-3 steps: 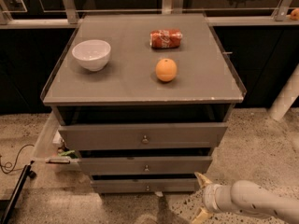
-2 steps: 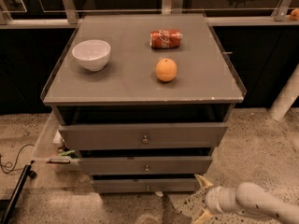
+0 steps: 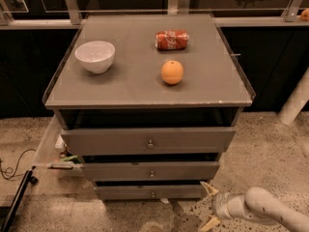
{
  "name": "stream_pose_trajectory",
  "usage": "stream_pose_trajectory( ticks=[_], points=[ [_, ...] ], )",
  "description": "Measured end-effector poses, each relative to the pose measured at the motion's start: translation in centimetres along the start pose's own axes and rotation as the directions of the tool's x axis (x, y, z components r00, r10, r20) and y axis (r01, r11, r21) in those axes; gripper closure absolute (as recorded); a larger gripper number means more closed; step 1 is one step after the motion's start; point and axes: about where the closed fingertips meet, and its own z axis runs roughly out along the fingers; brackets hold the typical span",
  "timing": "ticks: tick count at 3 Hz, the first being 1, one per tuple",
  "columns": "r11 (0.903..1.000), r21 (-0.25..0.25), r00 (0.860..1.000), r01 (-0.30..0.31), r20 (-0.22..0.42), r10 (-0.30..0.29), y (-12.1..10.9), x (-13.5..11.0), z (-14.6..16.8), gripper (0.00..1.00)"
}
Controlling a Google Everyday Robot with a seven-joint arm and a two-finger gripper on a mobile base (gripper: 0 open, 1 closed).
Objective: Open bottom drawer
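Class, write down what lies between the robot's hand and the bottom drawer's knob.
Nothing stands between them in the camera view: the open hand hovers low right of the bottom drawer, with only drawer front and speckled floor between.

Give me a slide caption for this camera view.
Open gripper low to the right of the bottom drawer, not yet on its knob; bowl, orange and soda can on the cabinet top.

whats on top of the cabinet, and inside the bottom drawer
On the cabinet top: a white bowl, a red soda can on its side, an orange. The bottom drawer hides its contents behind its front. The gripper, open, sits right of it near the floor.
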Motion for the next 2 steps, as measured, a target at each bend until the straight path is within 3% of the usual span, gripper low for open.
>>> stream_pose_trajectory(
  ticks=[2],
  points=[
    [0.9967,-0.002,0.996,0.081,-0.048,-0.081,-0.2,1.8,4.8,0.00]
  ],
)
